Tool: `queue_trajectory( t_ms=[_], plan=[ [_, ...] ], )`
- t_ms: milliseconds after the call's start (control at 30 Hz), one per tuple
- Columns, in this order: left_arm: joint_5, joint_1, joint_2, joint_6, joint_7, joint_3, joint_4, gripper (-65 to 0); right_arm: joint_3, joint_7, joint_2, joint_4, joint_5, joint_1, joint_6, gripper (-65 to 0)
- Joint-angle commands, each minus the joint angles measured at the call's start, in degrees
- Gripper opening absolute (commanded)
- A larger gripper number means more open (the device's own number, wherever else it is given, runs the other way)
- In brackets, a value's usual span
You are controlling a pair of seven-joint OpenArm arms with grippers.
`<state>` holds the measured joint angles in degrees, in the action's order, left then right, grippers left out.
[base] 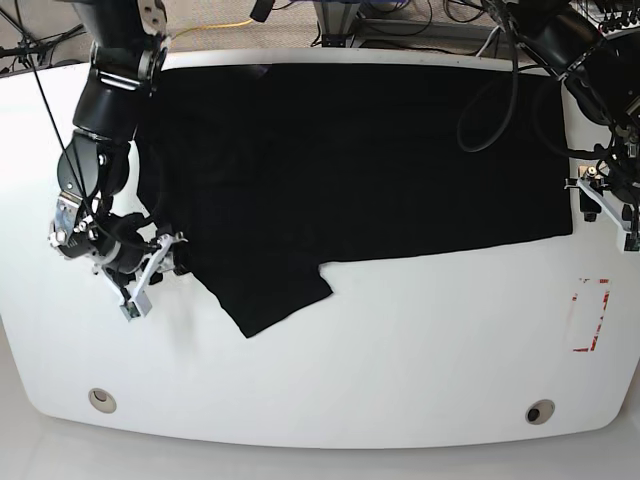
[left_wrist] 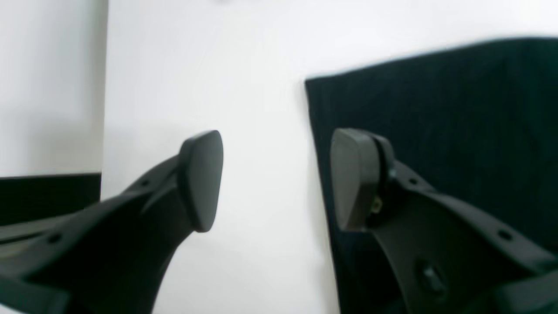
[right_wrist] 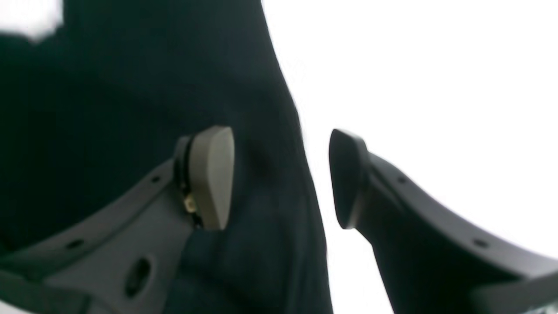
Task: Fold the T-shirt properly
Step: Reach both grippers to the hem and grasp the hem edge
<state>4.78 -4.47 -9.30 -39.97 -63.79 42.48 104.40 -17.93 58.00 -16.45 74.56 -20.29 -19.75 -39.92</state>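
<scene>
The black T-shirt [base: 360, 160] lies spread flat across the back half of the white table [base: 400, 350], one sleeve [base: 270, 295] pointing toward the front. My right gripper [base: 158, 270] stands open at the shirt's left edge. In the right wrist view the right gripper [right_wrist: 281, 179] straddles the cloth's edge [right_wrist: 261, 131], one fingertip [right_wrist: 213, 176] over cloth and the other over bare table. My left gripper [base: 592, 198] is open at the shirt's right edge. In the left wrist view the left gripper [left_wrist: 277, 181] hangs beside the shirt's corner [left_wrist: 436, 109], holding nothing.
A red-outlined rectangle [base: 590, 315] marks the table at the front right. Two round holes [base: 101, 399] [base: 540, 411] sit near the front edge. Cables [base: 490, 90] hang over the shirt's far right part. The table's edge [left_wrist: 103, 109] shows left of the left gripper.
</scene>
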Motion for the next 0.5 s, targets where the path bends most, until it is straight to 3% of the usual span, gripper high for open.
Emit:
queue_trajectory(
  t_ms=[0, 267, 467],
  plan=[
    [0.5, -0.3, -0.2, 0.0, 1.6, 0.0, 0.8, -28.3, 0.2, -4.7, -0.9, -6.7, 2.1, -5.0, -0.1, -31.5],
    [0.5, -0.1, 0.6, 0.0, 1.7, 0.0, 0.8, -28.3, 6.2, -18.7, -0.9, -26.7, 6.6, -12.9, -0.1, -31.5],
    [0.5, 0.0, 0.6, 0.0, 1.7, 0.0, 0.8, -28.3, 9.0, -24.1, -0.7, -32.9, 6.5, -13.3, -0.1, -31.5]
  ],
)
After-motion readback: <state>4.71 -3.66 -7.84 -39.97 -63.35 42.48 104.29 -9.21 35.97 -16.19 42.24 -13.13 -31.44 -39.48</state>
